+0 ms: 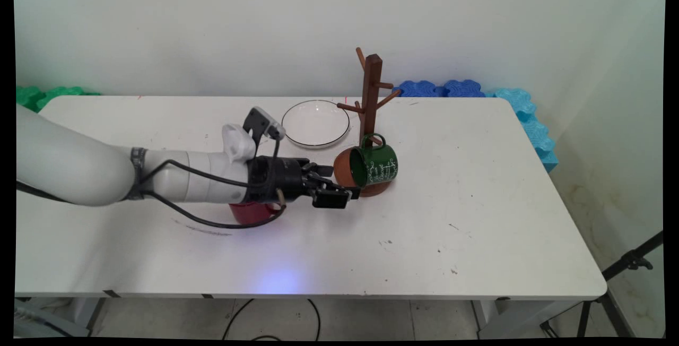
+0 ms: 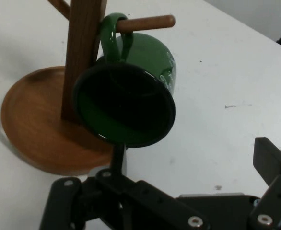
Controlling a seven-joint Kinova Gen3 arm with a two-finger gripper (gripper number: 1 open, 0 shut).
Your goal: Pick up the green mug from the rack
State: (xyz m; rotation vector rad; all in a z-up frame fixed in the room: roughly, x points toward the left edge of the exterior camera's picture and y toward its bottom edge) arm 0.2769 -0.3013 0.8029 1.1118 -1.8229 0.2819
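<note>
A: Starting from the left, what is on the table (image 1: pixel 477 218)?

B: The arm reaches in low from the left. Under it stands a red cup (image 1: pixel 249 212), mostly hidden by the wrist.

A: And the gripper (image 1: pixel 345 193)?

B: It sits just left of the green mug (image 1: pixel 374 164), fingers spread apart and holding nothing. In the hand view one finger (image 2: pixel 119 160) rises right below the mug's (image 2: pixel 126 103) rim and the other (image 2: pixel 270 160) stands well off to the right.

A: Where is the mug?

B: It hangs by its handle on a low peg (image 2: pixel 147 22) of the wooden mug tree (image 1: pixel 370 96), tilted, its mouth facing the gripper, over the tree's round base (image 2: pixel 30 124).

A: Anything else?

B: A white plate (image 1: pixel 315 123) lies behind the gripper, just left of the tree.
</note>
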